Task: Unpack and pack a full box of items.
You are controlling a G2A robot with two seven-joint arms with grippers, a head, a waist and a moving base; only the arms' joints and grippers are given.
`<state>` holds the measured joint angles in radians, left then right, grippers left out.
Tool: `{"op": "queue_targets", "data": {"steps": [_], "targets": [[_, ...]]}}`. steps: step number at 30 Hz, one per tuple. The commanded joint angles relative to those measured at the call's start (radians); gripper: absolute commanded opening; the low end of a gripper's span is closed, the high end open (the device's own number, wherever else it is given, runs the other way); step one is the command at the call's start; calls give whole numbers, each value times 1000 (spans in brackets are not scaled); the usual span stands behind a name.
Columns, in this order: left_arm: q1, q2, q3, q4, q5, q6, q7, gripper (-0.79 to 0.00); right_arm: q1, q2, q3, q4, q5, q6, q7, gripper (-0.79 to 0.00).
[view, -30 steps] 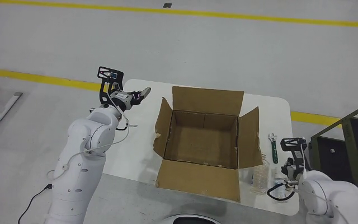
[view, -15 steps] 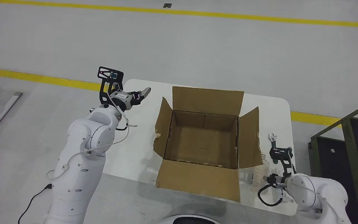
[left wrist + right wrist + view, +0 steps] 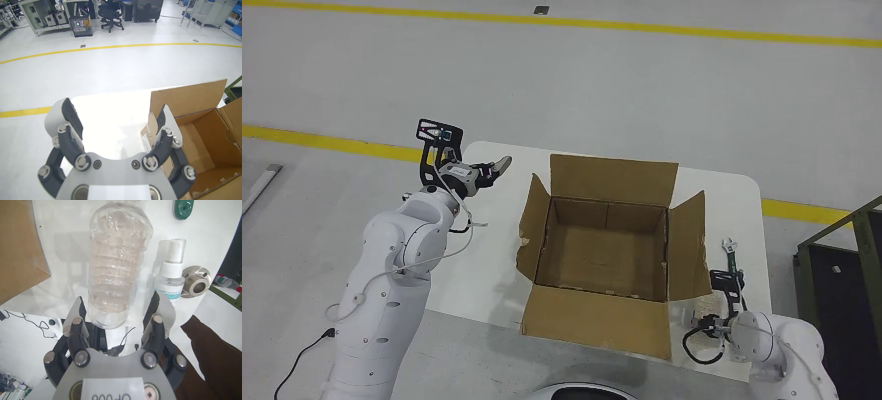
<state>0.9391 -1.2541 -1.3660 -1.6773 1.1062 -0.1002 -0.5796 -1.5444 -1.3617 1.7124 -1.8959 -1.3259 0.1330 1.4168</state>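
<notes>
The right fingers [image 3: 151,306] are spread open around the base end of a clear plastic water bottle [image 3: 117,262], which lies on its side on the tabletop [image 3: 492,230]. Its body and neck run out past the fingertips. One finger sits close against the bottle's wall and the other stands a little apart from it, so nothing is gripped yet. Just outside that second finger lies a small spray bottle [image 3: 171,275], with a metal flange [image 3: 196,281] beside it on its far side. Well beyond the fingertips lies the green handle of an adjustable wrench [image 3: 183,208].

The left fingers [image 3: 72,117] are open and empty, hovering over bare tabletop. The cardboard box [image 3: 612,180] stands just beside one of them, its flaps folded out.

The box's floor looks bare, and the four items lie outside it, so the unpacking half appears finished. The packing half seems wholly ahead, and the water bottle is likely the first item to go in, once the right fingers close on it.
</notes>
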Motion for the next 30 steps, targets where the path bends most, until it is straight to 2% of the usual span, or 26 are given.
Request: {"op": "queue_targets", "data": {"steps": [1,12,22,24,25,27,28,29,30], "targets": [[0,0,0,0,0,0,0,0,4,0,-3,11,4,16,-7,-157],[0,0,0,0,0,0,0,0,34,-1,-18,65,18,109,-80,-111],[0,0,0,0,0,0,0,0,72,0,-52,147,12,131,-119,-188],[0,0,0,0,0,0,0,0,75,0,-55,155,12,132,-121,-283],[0,0,0,0,0,0,0,0,77,1,-56,157,14,133,-122,-403],[0,0,0,0,0,0,0,0,78,1,-57,160,16,133,-124,-585],[0,0,0,0,0,0,0,0,78,2,-57,161,19,135,-124,-708],[0,0,0,0,0,0,0,0,78,2,-56,162,22,135,-125,-785],[0,0,0,0,0,0,0,0,78,2,-54,161,26,136,-126,-785]]}}
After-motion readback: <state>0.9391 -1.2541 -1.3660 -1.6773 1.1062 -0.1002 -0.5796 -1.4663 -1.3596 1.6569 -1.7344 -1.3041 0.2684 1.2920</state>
